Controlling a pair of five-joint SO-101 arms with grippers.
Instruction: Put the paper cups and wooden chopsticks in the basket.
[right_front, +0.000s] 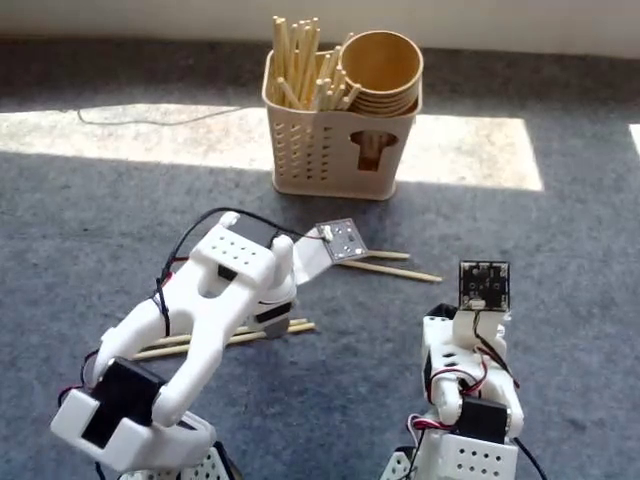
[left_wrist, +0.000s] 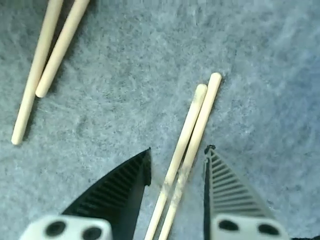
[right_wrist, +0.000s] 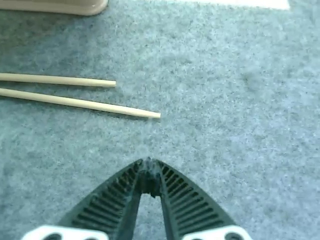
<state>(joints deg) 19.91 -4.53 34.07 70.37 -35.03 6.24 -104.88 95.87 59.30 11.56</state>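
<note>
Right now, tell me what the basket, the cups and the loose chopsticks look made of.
Basket: likely moulded plastic, cream, matte, with even rows of slots. Cups: seemingly brown paper, with thin stacked rims. Chopsticks: pale bare wood by the look, dull, with no gloss.

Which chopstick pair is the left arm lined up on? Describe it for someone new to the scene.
Start at the basket at the far side of the carpet, then come nearer. The near chopstick pair lies partly under the left arm, between the open jaws of the left gripper. The other pair lies closer to the basket, partly hidden behind the left gripper's camera board.
</note>
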